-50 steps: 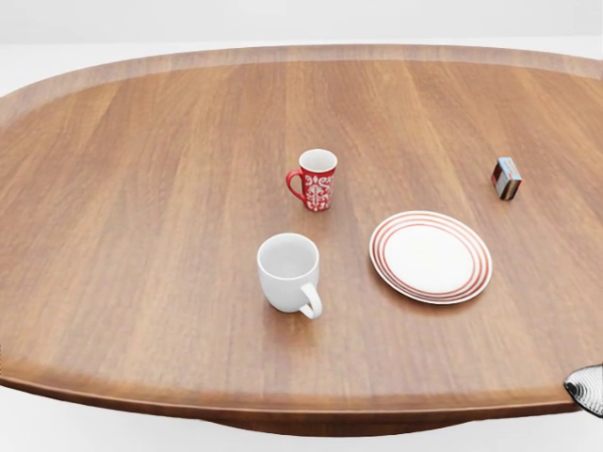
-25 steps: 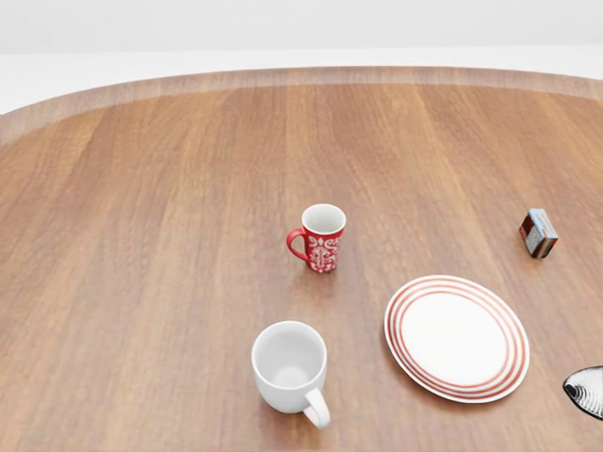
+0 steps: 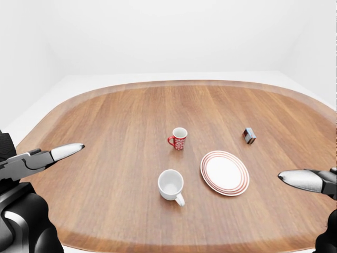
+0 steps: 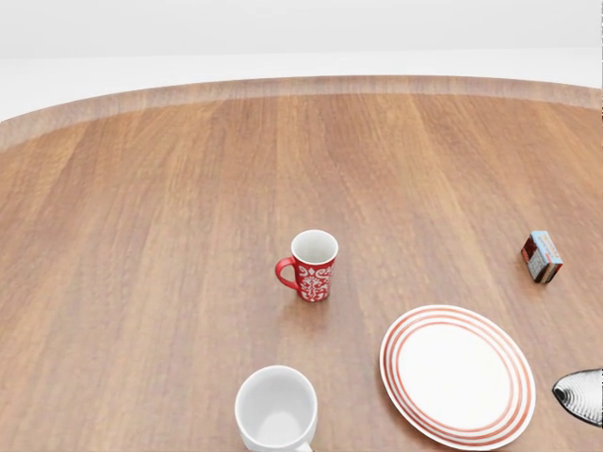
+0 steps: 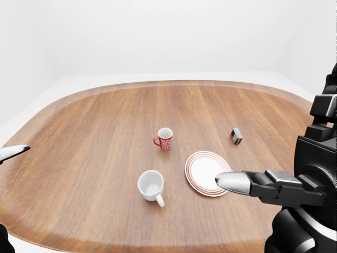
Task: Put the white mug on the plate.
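Observation:
The white mug stands upright on the wooden table, its handle toward the view's bottom right; in the head view the bottom edge cuts it. The red-rimmed white plate lies just right of it, empty. My left hand hovers far left of the mug, fingers stretched out, holding nothing. My right hand hovers over the plate's lower right side in the right-eye view, fingers stretched out, empty; its fingertip shows at the head view's right edge.
A red patterned mug stands above the white mug in the view. A small box stands at the right, above the plate. The table's near rim runs along the bottom of the eye views.
The whole head view has shifted: the camera came closer to the table, so mugs, plate and box slid down the picture. The white mug now sits at the bottom edge.

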